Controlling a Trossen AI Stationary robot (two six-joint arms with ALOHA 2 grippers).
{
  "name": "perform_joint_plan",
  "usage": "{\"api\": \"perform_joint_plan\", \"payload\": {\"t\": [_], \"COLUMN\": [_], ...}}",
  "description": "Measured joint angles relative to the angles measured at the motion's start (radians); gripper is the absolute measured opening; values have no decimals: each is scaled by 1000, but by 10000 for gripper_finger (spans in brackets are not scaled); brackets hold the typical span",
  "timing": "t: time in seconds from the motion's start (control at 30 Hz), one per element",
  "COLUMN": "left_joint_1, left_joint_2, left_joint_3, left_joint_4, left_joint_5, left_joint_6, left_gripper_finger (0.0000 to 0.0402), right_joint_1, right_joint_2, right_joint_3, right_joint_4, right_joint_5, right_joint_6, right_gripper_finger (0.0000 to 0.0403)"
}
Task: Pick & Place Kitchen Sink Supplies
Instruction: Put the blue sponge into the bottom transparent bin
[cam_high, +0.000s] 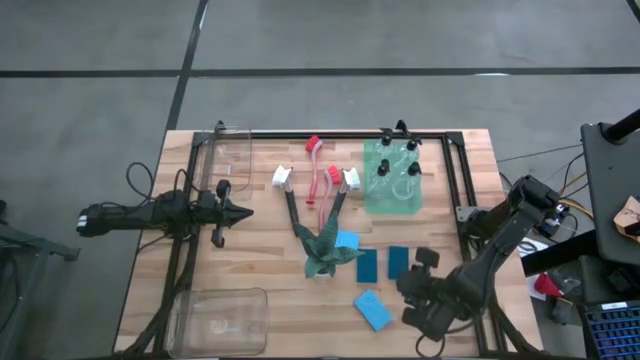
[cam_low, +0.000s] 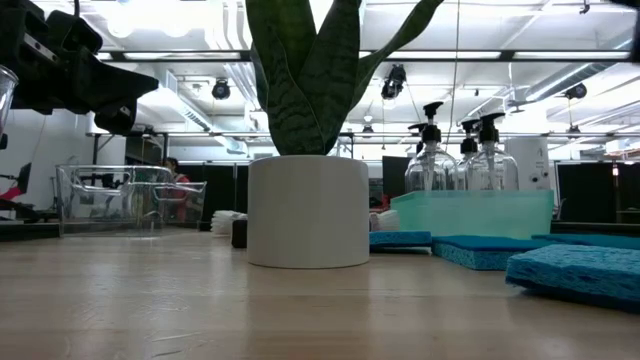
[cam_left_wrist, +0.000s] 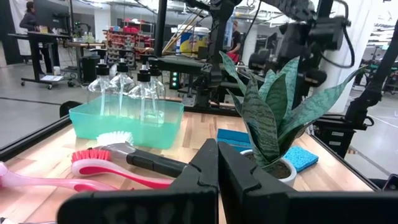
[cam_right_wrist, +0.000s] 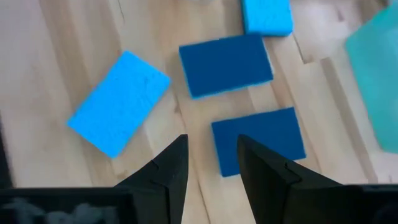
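Four sponges lie flat on the wood near the plant (cam_high: 325, 250): a light blue one (cam_right_wrist: 118, 102), two dark blue ones (cam_right_wrist: 227, 64) (cam_right_wrist: 261, 140) and another light blue one (cam_right_wrist: 267, 15). My right gripper (cam_right_wrist: 211, 146) hangs open above them, pointing steeply down, its fingers over the bare wood beside the nearer dark sponge. Dish brushes (cam_high: 320, 180) with red and white heads lie at the table's middle. Black-capped bottles (cam_high: 395, 160) stand in a teal bin (cam_high: 392, 195). My left gripper (cam_left_wrist: 217, 168) waits shut and level at the table's left.
The potted plant (cam_low: 308, 210) stands just left of the sponges. One clear container (cam_high: 232, 160) stands at the far left, another (cam_high: 220, 318) at the near left. A black frame (cam_high: 455, 180) runs along the table's far and right sides.
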Motion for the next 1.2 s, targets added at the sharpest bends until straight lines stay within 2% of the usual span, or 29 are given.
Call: {"api": "perform_joint_plan", "payload": {"t": [0.17, 0.33, 0.4, 0.5, 0.73, 0.93, 1.2], "left_joint_1": [0, 0, 0, 0, 0, -1, -1], "left_joint_2": [0, 1, 1, 1, 11, 12, 14], "left_joint_3": [0, 0, 0, 0, 0, 0, 0], "left_joint_4": [0, 3, 29, 62, 160, 216, 249], "left_joint_5": [-2, -4, -4, -4, 0, 109, 144], "left_joint_6": [0, -7, -70, -252, -275, -322, -365], "left_gripper_finger": [0, 0, 0, 0, 0, 0, 0], "right_joint_1": [2, 2, 2, 2, 1, -14, -29], "right_joint_2": [8, 13, 13, 13, 13, 15, 80], "right_joint_3": [-75, -141, -169, -201, -287, -352, -344], "right_joint_4": [41, 104, 142, 146, 200, 287, 328], "right_joint_5": [-2, 1, 1, -3, -6, -1, -24], "right_joint_6": [0, -7, -8, 0, -19, -33, -129], "right_gripper_finger": [149, 190, 207, 223, 219, 212, 210]}}
